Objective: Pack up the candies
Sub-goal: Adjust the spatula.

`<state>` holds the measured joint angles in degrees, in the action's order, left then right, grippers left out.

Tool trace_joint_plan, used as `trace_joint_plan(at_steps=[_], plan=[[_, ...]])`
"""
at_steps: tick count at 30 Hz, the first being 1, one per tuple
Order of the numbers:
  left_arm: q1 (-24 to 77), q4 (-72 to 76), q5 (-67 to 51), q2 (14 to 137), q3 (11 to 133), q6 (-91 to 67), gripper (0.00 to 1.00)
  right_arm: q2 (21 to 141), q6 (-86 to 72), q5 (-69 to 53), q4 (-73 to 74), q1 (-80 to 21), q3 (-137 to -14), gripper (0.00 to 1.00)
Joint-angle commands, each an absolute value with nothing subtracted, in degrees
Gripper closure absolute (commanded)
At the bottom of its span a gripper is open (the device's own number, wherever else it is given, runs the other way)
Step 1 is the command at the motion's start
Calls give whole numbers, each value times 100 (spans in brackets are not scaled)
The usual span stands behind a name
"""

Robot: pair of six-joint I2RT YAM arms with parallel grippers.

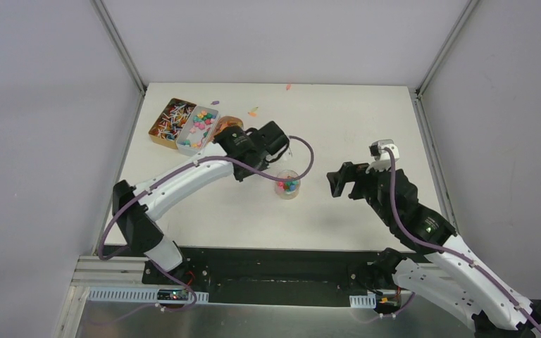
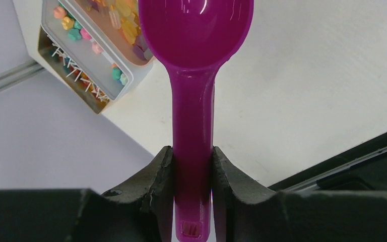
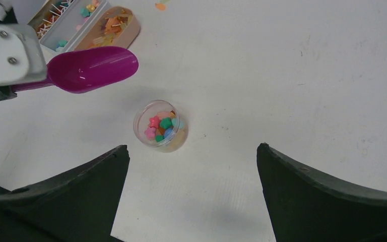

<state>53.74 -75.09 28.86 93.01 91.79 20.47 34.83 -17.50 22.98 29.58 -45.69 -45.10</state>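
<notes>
My left gripper point(image 2: 192, 156) is shut on the handle of the magenta scoop point(image 2: 194, 75). It holds the scoop above the table between the candy trays and the jar point(image 1: 287, 184); in the top view this gripper point(image 1: 243, 144) sits beside the trays. No candy shows in the scoop bowl point(image 3: 93, 68). The small clear jar point(image 3: 161, 126) stands open on the table. It holds pink, green, blue and orange candies point(image 3: 162, 127). More candies lie in the white tray point(image 2: 88, 38) and the orange container point(image 2: 123, 22). My right gripper point(image 3: 192, 147) is open and empty, right of the jar point(image 1: 338, 182).
A brown tin of small sticks point(image 1: 168, 120) stands left of the white tray point(image 1: 197, 128) at the back left. A few loose candies point(image 1: 253, 111) lie on the table behind the left gripper. The table's back edge meets grey walls. No lid shows.
</notes>
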Motion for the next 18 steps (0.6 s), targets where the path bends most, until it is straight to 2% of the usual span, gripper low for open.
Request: trace_joint_plan(at_steps=[1, 6, 7, 9, 12, 14, 18], plan=[[4853, -6688, 1964, 8528, 9012, 1915, 100, 3613, -2343, 2050, 2346, -4588, -4484, 0], [4547, -6102, 910, 7957, 8821, 1835, 100, 4030, -2734, 1605, 1693, -4590, -4506, 0], [4529, -5975, 707, 7827, 8738, 1828, 100, 4146, -2748, 1428, 1516, -4590, -4537, 3], [4515, -5775, 349, 7574, 8602, 1800, 100, 4445, -2759, 1046, 1180, -4588, -4648, 14], [4482, -5528, -135, 7296, 8452, 1673, 100, 4894, -2526, 390, 697, -4589, -4857, 44], [4459, -5448, -430, 7154, 8419, 1569, 100, 5118, -2047, -78, 266, -4589, -4933, 55], [4373, -5465, -674, 7101, 8513, 1348, 100, 5423, -1017, -658, -124, -4594, -5220, 51]])
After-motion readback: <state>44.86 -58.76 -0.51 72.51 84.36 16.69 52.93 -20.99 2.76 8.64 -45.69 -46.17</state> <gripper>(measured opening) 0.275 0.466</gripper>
